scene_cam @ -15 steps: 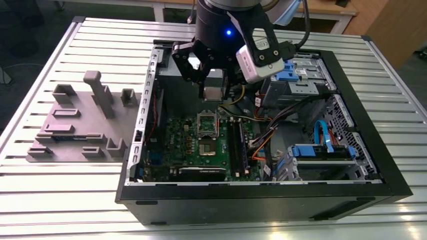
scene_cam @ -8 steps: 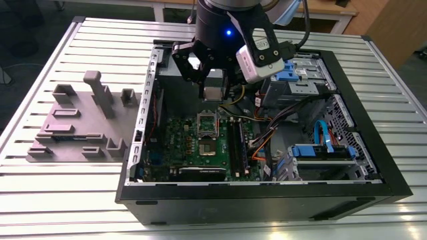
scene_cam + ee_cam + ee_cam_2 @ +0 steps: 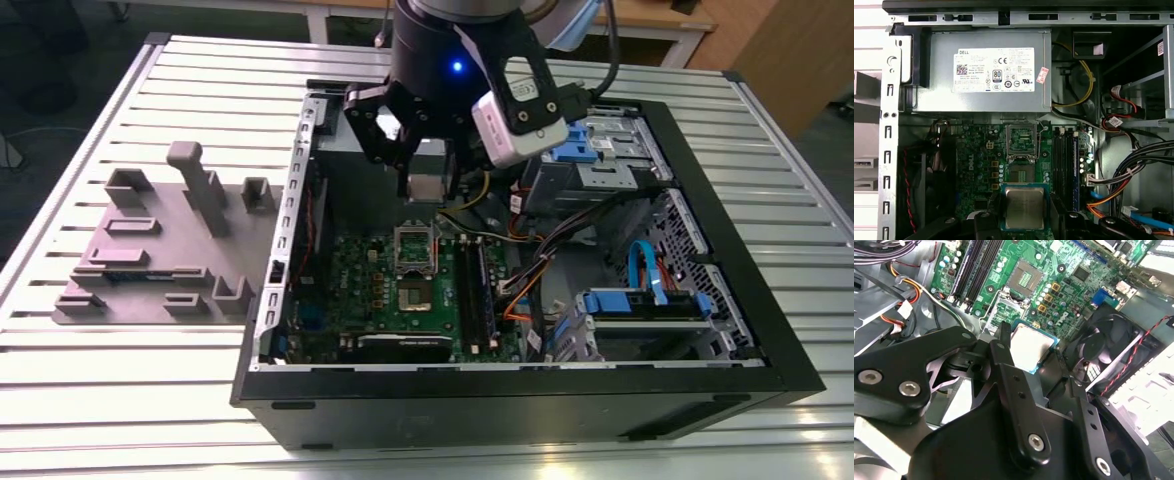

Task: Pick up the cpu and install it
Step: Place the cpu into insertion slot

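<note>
Upper centre of the exterior view, the gripper [image 3: 427, 183] has its jaws clamped on the cpu [image 3: 1024, 207], holding it flat above the motherboard [image 3: 360, 290] inside the open case [image 3: 534, 385]. Seating it well likely means squaring the chip over the socket [image 3: 1023, 174] and keeping it level. Memory sticks [image 3: 474, 290] and loose cables [image 3: 561, 240] crowd the socket on the exterior view's right. A grey fixture [image 3: 147, 250] lies outside the case on the exterior view's left.

An open black computer case [image 3: 534, 405] lies on a slatted metal table [image 3: 120, 400]. Inside sit a green motherboard [image 3: 347, 290], a grey power supply [image 3: 979, 70], blue drive caddies [image 3: 641, 303] and what looks like a black fan [image 3: 1104, 342]. Grey fixture blocks [image 3: 160, 250] stand beside the case, at the exterior view's left.
</note>
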`<state>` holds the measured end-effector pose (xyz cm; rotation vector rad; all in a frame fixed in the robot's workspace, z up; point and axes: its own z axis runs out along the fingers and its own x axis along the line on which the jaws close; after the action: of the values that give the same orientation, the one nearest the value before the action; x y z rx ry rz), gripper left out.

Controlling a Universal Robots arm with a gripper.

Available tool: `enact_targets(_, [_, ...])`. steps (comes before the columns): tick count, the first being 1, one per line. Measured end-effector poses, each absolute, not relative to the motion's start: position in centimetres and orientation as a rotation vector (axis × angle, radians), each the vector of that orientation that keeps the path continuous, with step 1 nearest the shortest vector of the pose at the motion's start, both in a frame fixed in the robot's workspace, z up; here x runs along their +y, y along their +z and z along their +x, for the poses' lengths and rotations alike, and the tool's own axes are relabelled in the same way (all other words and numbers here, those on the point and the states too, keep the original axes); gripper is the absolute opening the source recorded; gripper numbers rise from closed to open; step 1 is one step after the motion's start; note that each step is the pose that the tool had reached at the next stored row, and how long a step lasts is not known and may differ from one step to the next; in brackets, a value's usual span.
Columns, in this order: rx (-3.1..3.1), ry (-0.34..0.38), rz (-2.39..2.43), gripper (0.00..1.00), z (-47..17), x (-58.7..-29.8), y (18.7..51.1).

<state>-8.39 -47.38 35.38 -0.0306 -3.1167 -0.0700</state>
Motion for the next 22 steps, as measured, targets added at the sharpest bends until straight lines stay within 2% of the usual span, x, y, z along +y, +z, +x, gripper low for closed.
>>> enact_targets(22, [-3.117,-0.074,-0.036,0.47,-8.4,-47.5,32.4])
